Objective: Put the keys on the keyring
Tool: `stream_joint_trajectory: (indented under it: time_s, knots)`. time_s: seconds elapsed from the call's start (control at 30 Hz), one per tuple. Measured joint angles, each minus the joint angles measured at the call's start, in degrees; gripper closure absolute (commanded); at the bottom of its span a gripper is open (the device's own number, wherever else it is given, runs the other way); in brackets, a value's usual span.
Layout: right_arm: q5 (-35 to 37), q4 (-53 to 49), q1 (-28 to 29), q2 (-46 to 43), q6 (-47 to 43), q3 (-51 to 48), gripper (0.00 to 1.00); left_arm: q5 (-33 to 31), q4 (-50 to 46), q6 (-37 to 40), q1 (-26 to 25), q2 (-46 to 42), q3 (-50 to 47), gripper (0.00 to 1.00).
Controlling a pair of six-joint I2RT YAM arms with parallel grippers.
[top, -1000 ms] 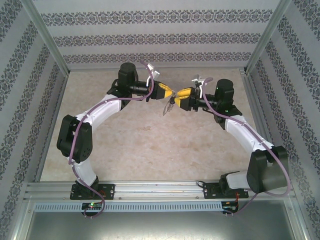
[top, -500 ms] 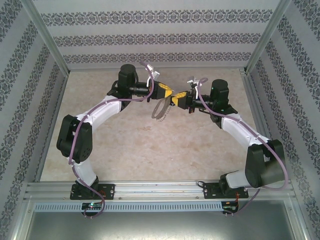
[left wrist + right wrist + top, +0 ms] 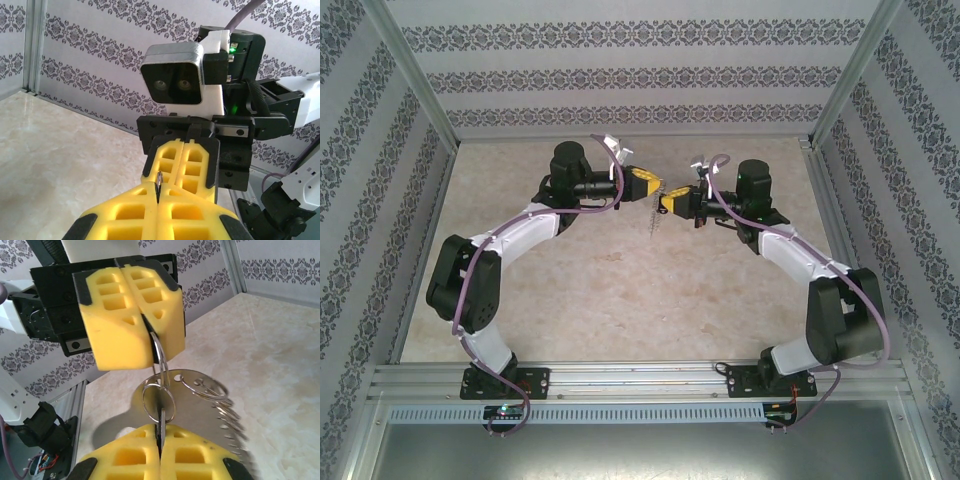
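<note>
Both grippers meet in mid-air over the table's far middle. My left gripper point(image 3: 653, 187) is shut on the keyring point(image 3: 160, 360), a thin wire loop hanging edge-on below its yellow fingers point(image 3: 127, 320). From the left wrist a sliver of metal point(image 3: 159, 179) pokes out between the shut jaws. A second round ring point(image 3: 159, 401) hangs linked to the loop. My right gripper point(image 3: 161, 434) is shut on a thin dark strip point(image 3: 162, 421) seen edge-on, apparently the key, which reaches up into that ring. A flat silver plate with a toothed edge point(image 3: 215, 425) dangles behind them.
Another split ring point(image 3: 202, 385) sits in a hole of the plate. The beige marble-patterned tabletop point(image 3: 620, 290) lies well below both grippers. Patterned walls and aluminium posts point(image 3: 415, 95) enclose the cell, and a metal rail point(image 3: 640, 380) carries the arm bases.
My right gripper has closed and moved left to meet the left one. The left gripper barely moved. The hanging plate swung from broadside to nearly edge-on.
</note>
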Motion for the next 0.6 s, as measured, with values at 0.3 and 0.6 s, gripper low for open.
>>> stream_joint_trajectory:
  time_s: [0.3,0.6]
  knots:
    - [0.09,0.46,1.95,1.88,0.11,1.75,1.00,-0.61,4.02,-2.75,0.00,0.00,-1.49,1.00]
    - [1.11,3.13,2.21,3.67,1.86,2.89,1.00,-1.42,6.03,-4.09,0.02,0.00,-1.70,1.00]
